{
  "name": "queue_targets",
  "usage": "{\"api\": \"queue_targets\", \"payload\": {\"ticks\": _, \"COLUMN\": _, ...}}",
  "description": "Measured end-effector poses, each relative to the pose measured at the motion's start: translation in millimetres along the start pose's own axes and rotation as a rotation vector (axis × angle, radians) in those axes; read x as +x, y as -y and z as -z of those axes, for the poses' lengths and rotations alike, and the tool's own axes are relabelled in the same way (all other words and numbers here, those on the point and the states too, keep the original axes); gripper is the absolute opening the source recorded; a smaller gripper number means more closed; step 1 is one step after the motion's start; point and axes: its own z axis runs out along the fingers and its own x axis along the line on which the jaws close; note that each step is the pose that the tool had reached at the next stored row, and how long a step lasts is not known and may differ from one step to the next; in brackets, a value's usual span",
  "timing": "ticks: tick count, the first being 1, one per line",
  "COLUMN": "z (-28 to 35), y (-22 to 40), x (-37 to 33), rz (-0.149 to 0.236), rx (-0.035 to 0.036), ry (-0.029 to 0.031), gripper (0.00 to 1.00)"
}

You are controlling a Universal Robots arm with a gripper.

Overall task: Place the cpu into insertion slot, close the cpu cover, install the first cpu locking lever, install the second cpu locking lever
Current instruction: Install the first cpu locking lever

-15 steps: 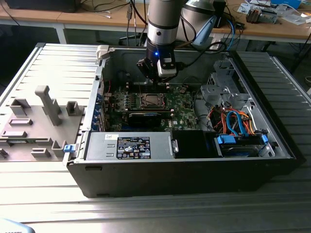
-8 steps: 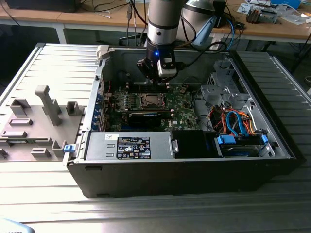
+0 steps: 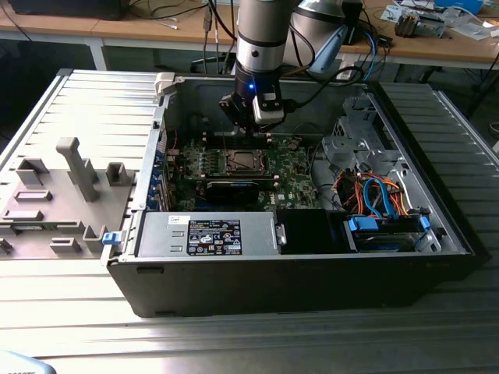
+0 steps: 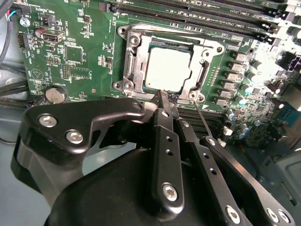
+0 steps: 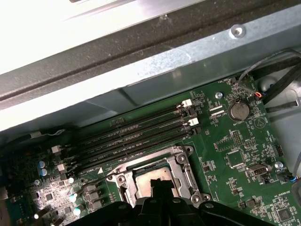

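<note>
Two fingers of the gripper are drawn together, nothing caught between them, tips set at the near rim of the insertion slot. The cpu is seated just ahead of the tips, framed by the lowered cpu cover. A thin locking lever is laid lengthwise alongside one finger.

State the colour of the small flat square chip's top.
Dull silver-grey; the square chip shows best in the second wrist view.
</note>
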Motion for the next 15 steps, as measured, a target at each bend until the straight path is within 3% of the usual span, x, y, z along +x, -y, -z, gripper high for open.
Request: {"api": "queue_targets", "payload": {"ticks": 15, "z": 0.0, "y": 0.0, "x": 0.0, "rz": 0.013, "rx": 0.0005, "ry": -0.0006, "gripper": 0.11}}
